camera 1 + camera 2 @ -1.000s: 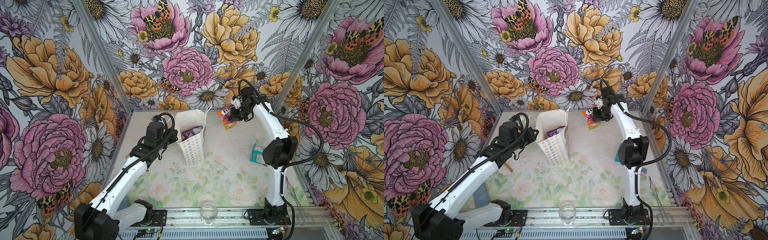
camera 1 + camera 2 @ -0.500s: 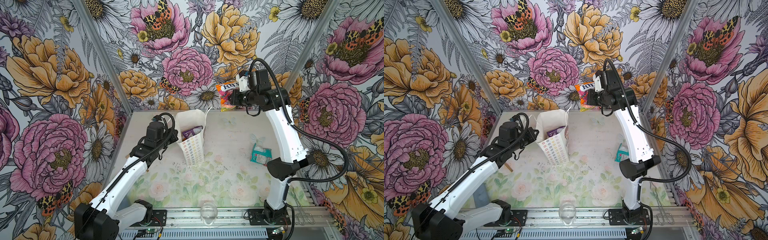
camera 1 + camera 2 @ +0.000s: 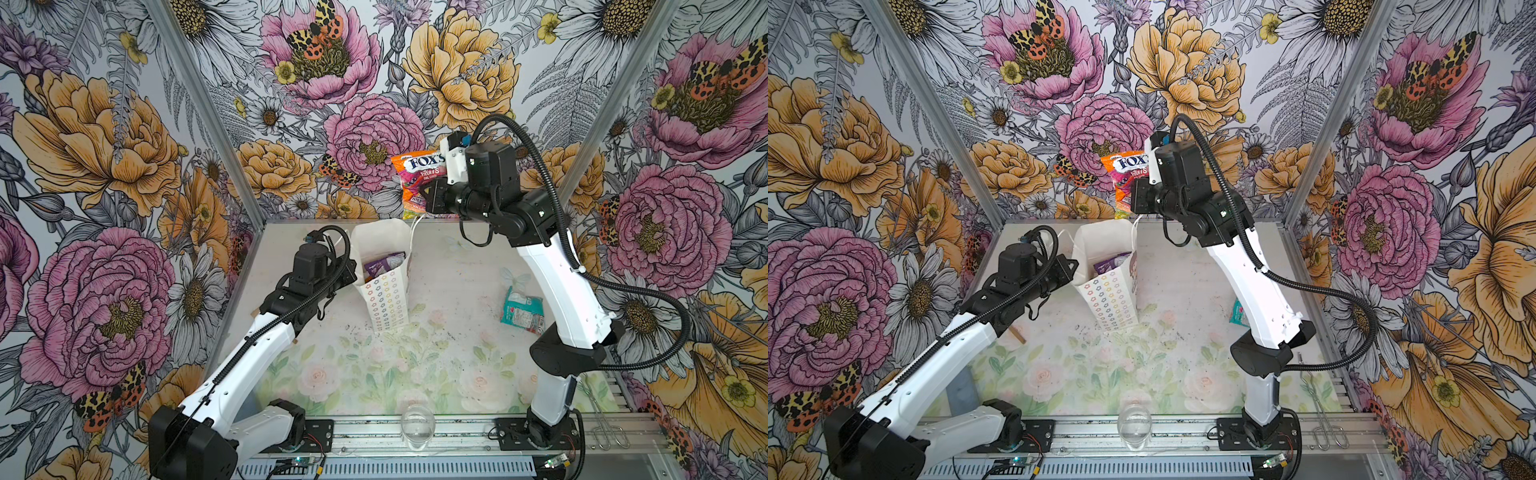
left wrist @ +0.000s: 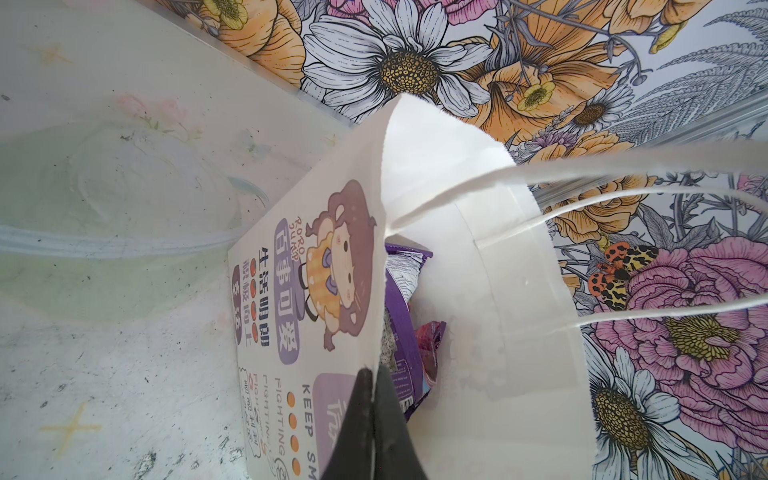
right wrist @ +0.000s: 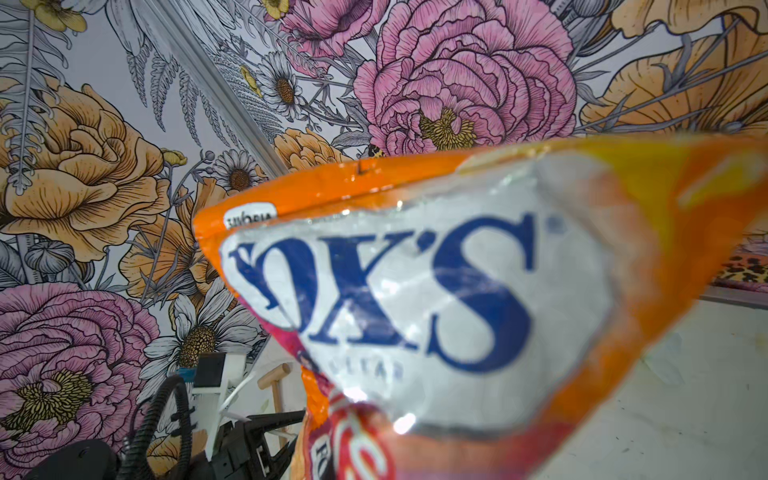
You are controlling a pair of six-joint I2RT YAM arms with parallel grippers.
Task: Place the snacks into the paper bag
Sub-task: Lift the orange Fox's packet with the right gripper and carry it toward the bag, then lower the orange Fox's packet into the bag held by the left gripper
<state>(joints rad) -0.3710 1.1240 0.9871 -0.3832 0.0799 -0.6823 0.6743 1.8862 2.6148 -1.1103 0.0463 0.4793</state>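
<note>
The white paper bag [image 3: 384, 299] [image 3: 1111, 299] stands upright at the back middle of the table, its mouth open. My left gripper [image 3: 352, 271] [image 3: 1074, 266] [image 4: 372, 376] is shut on the bag's rim, pinching the paper edge. Inside the paper bag [image 4: 490, 291] sit a purple snack packet [image 3: 382, 264] [image 4: 401, 328] and a reddish one [image 4: 432, 345]. My right gripper [image 3: 428, 196] [image 3: 1136, 195] is shut on an orange "FOX'S" packet [image 3: 419, 170] [image 3: 1127, 170] [image 5: 415, 291], held in the air above and just behind the bag. A teal packet [image 3: 521, 309] [image 3: 1239, 311] lies on the table at the right.
A clear glass [image 3: 417, 426] [image 3: 1133, 426] stands at the front edge. A small wooden T-shaped piece [image 3: 1017, 334] [image 5: 274, 380] lies under the left arm. Metal tongs [image 3: 602, 419] rest at the front right. Floral walls close in three sides.
My right arm has lifted the FOX'S packet off the back of the table, up and slightly left towards the bag. The left arm and bag have not moved.
</note>
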